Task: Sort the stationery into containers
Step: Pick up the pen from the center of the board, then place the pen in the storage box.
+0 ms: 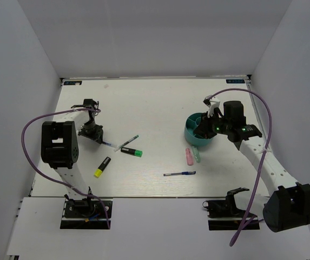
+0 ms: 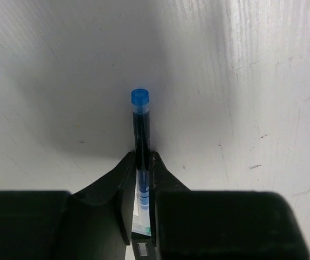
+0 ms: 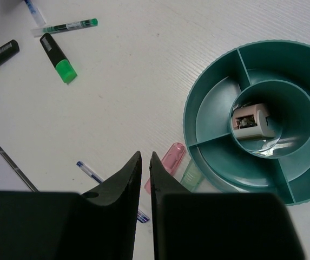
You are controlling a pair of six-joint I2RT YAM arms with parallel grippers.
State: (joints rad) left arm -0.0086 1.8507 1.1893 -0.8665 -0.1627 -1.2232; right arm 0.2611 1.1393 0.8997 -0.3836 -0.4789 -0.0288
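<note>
My left gripper [image 1: 92, 133] is low at the table on the left, shut on a slim blue pen [image 2: 140, 116] whose blue cap sticks out past the fingertips; in the top view the pen [image 1: 110, 144] runs off to the right. My right gripper [image 3: 145, 157] is shut and empty, held above the table beside the round teal organiser [image 3: 214, 116]. A small white-pink pencil sharpener lies in its central tube. A pink marker [image 3: 168, 161] and a pale green marker [image 3: 191, 174] lie against the organiser's near rim [image 1: 190, 122].
A second blue pen [image 1: 179, 174] lies at the front centre. A green-capped black highlighter [image 1: 132, 152], a yellow-capped one [image 1: 102, 167] and a white pen with a green tip [image 1: 126, 142] lie mid-left. White walls enclose the table.
</note>
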